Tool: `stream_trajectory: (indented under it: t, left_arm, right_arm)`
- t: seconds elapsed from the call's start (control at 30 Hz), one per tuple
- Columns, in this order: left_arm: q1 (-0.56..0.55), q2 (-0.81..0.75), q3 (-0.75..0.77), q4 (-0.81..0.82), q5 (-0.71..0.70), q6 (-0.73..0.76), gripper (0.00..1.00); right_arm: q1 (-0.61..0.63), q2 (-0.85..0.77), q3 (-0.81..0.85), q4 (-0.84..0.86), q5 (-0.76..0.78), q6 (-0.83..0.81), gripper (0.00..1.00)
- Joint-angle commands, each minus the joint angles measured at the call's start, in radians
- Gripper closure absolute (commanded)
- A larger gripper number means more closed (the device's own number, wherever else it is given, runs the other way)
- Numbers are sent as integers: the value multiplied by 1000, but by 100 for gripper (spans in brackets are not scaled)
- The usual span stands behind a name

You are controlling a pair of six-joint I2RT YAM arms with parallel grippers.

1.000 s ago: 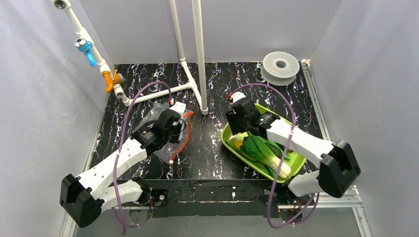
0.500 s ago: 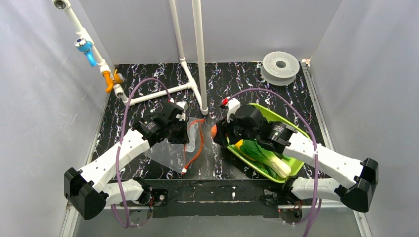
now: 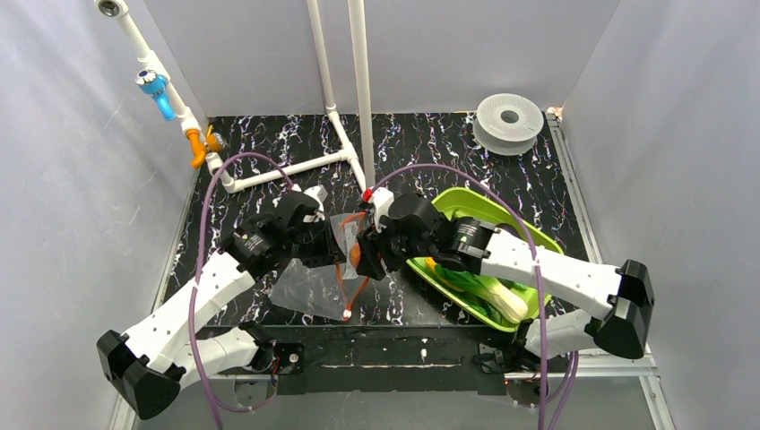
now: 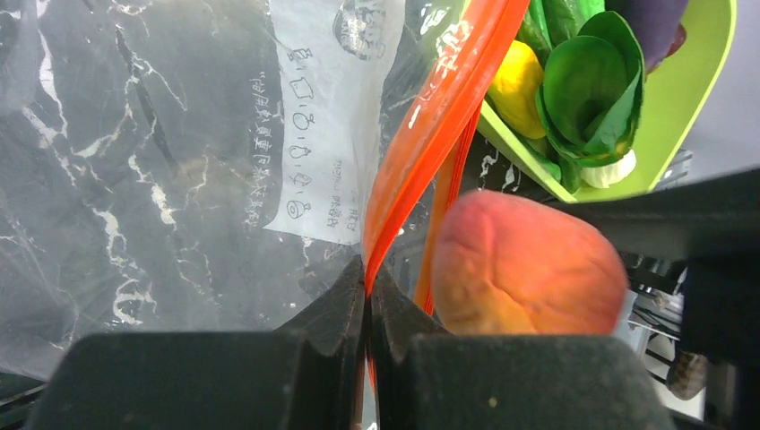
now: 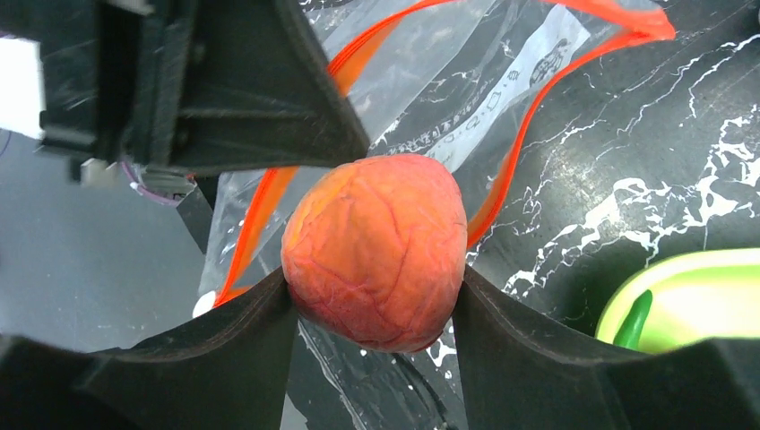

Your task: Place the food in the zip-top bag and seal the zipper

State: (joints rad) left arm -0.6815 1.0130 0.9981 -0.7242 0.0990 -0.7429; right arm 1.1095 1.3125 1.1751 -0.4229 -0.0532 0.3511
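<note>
Here, eggplant [image 4: 656, 21] half out of frame.

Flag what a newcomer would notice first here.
The red-orange peach, clamped in the right gripper, hangs mid-table at the mouth of the clear zip-top bag. The left gripper is pinched shut on the bag's red-orange zipper. To the right, the lime-green tray holds leafy greens and a yellow piece.

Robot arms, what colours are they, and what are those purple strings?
Both the left arm and right arm have smooth white tubes joined by chunky black round joints. A thin purple cable loops along each one. The left gripper and right gripper have flat black wedge-shaped fingers.
</note>
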Motion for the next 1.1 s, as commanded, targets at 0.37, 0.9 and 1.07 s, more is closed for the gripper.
stream_trajectory:
  t: [0.37,0.9,1.07]
  left_arm:
    - [7,-123,-54,-6,13,-54,100]
    - [7,-139,-65,-14,8,-53,100]
    - [8,-157,-75,-24,-4,-54,100]
  right_arm:
    - [4,58,80,14,-14,9,23]
    - [2,-38,68,-39,124,-16,20]
    - [-15,-124,21,-94,236,-42,20]
